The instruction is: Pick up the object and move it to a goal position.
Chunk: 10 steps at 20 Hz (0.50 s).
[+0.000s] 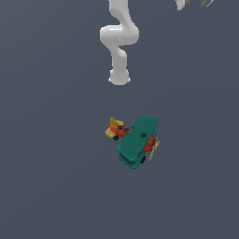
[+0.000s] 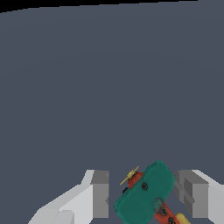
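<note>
Teal-winged toy biplane with red body and yellow propeller (image 1: 137, 141) rests on the dark grey floor (image 1: 46, 186), tail toward ten o'clock, propeller toward four. Wide open and empty, the gripper (image 2: 146, 199) hangs above, fingers well clear of its wings.

No readable text, label or number anywhere (either view).

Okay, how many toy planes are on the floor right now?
1. The toy biplane sits alone on the floor, below the arm's base in the exterior view; the wrist view shows it beyond the open fingers.
</note>
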Available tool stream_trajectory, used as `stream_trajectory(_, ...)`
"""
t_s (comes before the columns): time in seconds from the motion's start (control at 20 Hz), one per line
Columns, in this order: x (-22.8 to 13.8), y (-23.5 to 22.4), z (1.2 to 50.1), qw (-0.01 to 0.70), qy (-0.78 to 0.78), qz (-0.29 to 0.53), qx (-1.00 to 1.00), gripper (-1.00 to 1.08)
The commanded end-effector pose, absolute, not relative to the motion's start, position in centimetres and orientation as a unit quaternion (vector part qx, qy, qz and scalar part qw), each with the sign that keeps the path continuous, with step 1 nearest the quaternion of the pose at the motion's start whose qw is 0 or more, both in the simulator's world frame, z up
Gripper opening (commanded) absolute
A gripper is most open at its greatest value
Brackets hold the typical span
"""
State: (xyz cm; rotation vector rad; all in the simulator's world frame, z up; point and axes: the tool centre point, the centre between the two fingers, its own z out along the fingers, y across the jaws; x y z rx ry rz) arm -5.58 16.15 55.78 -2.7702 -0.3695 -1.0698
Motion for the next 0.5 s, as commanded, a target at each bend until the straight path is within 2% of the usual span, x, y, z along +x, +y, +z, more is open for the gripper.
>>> stream_trajectory(0.0, -5.9, 17.3, 56.9, 0.072, -0.132, -0.376, -0.914, 0.28)
stream_trajectory(0.45, -7.3, 21.4, 60.1, 0.055, -0.164, -0.438, -0.882, 0.28)
